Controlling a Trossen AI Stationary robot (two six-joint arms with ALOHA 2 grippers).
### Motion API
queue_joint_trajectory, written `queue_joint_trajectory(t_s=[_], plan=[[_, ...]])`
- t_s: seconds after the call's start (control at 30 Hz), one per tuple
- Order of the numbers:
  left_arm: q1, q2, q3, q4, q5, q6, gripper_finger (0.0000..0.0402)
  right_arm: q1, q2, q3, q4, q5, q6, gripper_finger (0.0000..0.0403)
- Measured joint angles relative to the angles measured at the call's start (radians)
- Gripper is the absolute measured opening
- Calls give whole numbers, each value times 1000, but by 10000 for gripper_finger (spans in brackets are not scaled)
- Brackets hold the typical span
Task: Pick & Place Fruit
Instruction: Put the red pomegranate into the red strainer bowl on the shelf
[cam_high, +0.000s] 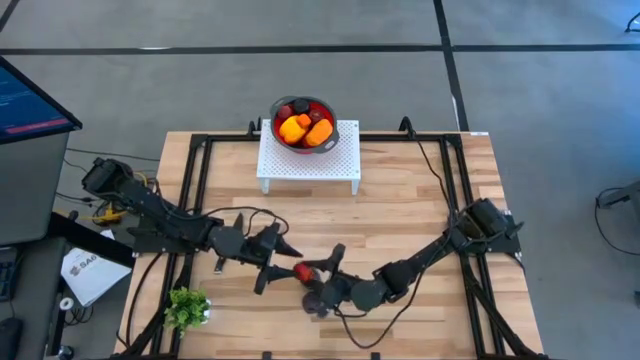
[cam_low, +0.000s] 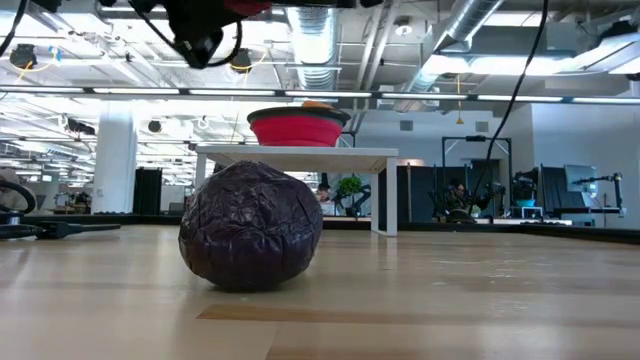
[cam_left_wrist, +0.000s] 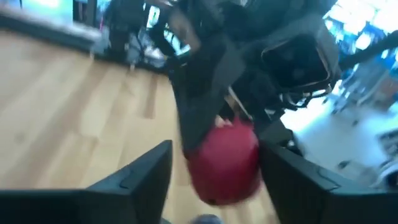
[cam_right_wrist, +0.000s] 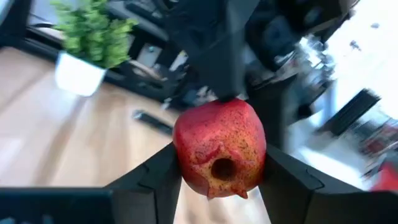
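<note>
A red pomegranate-like fruit (cam_right_wrist: 219, 149) sits between my right gripper's (cam_right_wrist: 221, 158) fingers, which are shut on it, near the table's front middle (cam_high: 300, 270). My left gripper (cam_left_wrist: 217, 152) is open and faces it from the left; its fingers stand on either side of the same fruit (cam_left_wrist: 225, 163). A dark maroon fruit (cam_high: 315, 298) rests on the wood just below them and fills the foreground in the low view (cam_low: 250, 226). More fruits, orange, yellow and dark, lie in the red bowl (cam_high: 303, 104). My right gripper pinches the red fruit's two opposite flanks (cam_right_wrist: 180, 163) between its two fingers (cam_right_wrist: 155, 183), coming from the table's right. The fruit's crown end (cam_right_wrist: 222, 169) faces the wrist camera. It is lifted clear of the table. My left gripper: I cannot tell whether a finger touches the fruit.
The red bowl (cam_low: 297, 127) stands on a white perforated stand (cam_high: 308, 155) at the table's far middle. A leafy green sprig in a white pot (cam_high: 187, 306) sits at the near left corner. Black frame rails (cam_high: 195, 180) and cables run along both sides.
</note>
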Motion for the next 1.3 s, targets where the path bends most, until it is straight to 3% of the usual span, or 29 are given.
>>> queue_joint_trajectory(t_s=[0.1,0.23,0.37,0.5,0.6,0.9,1.3], plan=[[9,0,0,-5,16,148,270,7,-26,-1,-132,-21,144,180],[22,0,0,-5,6,288,304,4,-102,0,-401,-105,452,164],[17,11,0,-4,-2,482,313,-19,-163,0,-608,-254,746,160],[-7,57,0,-5,-67,559,302,-64,-175,0,-667,-389,961,179],[-24,114,0,-4,-80,571,293,-102,-146,0,-617,-457,985,189],[-53,217,1,40,-105,459,275,-143,-114,-1,-569,-481,981,173],[-49,217,1,57,-138,440,172,-143,-114,-1,-566,-478,943,202]])
